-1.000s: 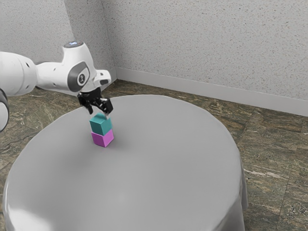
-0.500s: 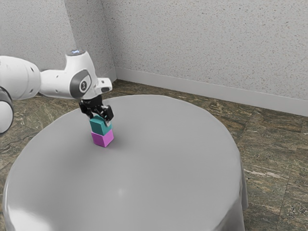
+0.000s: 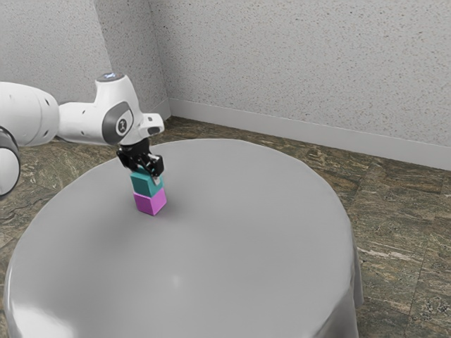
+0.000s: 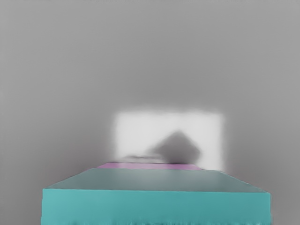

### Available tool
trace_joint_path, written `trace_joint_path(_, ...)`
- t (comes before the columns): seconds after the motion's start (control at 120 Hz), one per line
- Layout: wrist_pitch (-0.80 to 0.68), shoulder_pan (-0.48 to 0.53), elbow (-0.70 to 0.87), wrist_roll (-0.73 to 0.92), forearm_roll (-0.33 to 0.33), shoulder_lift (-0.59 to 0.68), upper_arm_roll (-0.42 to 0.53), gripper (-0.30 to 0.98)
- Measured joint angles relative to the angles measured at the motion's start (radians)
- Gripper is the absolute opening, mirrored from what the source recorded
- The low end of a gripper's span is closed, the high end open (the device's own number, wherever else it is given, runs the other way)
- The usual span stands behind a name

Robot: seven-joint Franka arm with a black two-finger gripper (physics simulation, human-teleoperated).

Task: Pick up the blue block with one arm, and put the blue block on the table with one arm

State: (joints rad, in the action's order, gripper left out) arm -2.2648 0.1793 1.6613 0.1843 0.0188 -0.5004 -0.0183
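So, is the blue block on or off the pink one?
On: the blue block rests right atop the pink block, no gap showing between them.

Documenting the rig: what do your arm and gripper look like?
My arm is glossy white with rounded segments, a dark grey panel carrying a round marking, and a dark round cap marked blue-white. The gripper is black and angular.

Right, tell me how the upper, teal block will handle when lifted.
The teal block looks stiff, its edges crisp and faces flat. Being boxy, it probably won't roll. Stacked on the pink block, it might slide off if nudged sideways.
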Motion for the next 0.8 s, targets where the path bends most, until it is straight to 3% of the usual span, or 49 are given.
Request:
trace_joint_path(0.225,0.026,0.001,-0.058,-0.013,-0.005,0.001,0.027,0.38)
trace_joint_path(0.508,0.047,-0.011,-0.081,-0.066,-0.043,-0.039,0.166,0.37)
trace_joint_path(0.7,0.032,-0.011,-0.084,-0.098,-0.067,-0.072,0.179,0.38)
trace_joint_path(0.8,0.03,-0.011,-0.084,-0.106,-0.068,-0.078,0.18,0.45)
